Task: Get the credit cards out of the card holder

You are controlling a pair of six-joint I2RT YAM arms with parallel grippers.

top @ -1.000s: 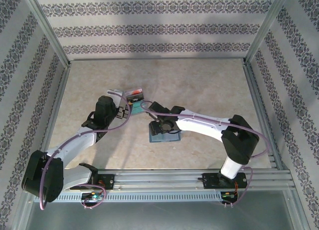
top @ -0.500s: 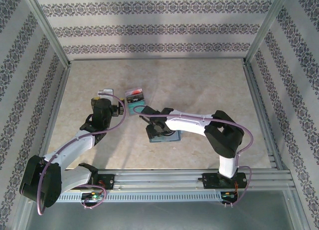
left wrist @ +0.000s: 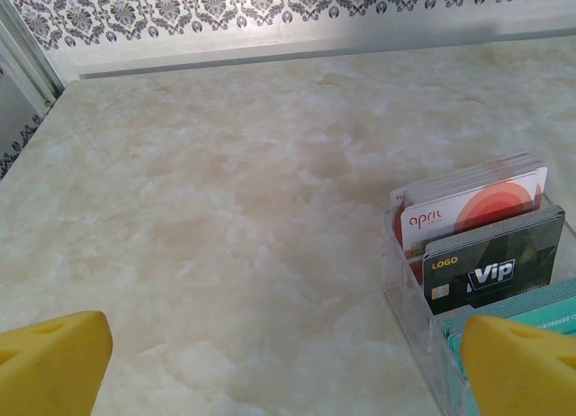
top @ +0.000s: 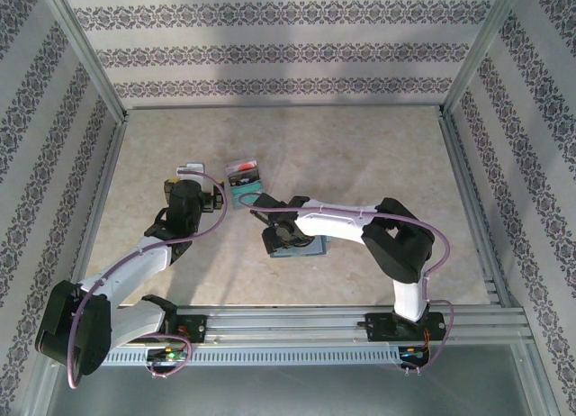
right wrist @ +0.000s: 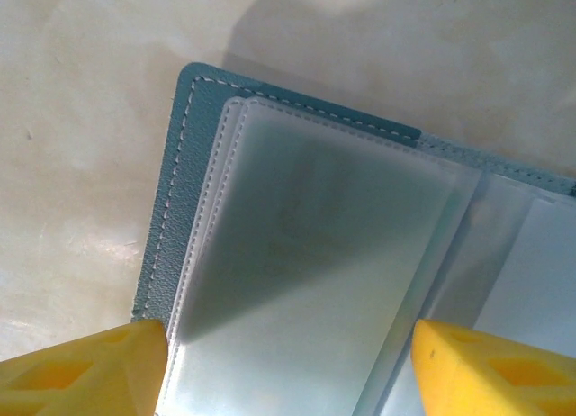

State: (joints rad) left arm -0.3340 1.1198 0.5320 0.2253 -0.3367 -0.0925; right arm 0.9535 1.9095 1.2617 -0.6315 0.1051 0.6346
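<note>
Seen from above, the right arm is reaching left across the table with its elbow folded. We are seeing the right gripper poised just over the open card holder, which is lying flat near the table's middle. Its yellow fingers are spreading wide on either side of one clear-pocketed panel and clamping nothing. The left arm is stretching forward, the left gripper gaping wide and holding nothing. The credit cards are standing upright in a clear stand just beside its right finger. Patterned wallpaper and aluminium frame posts are enclosing the pale marbled tabletop.
</note>
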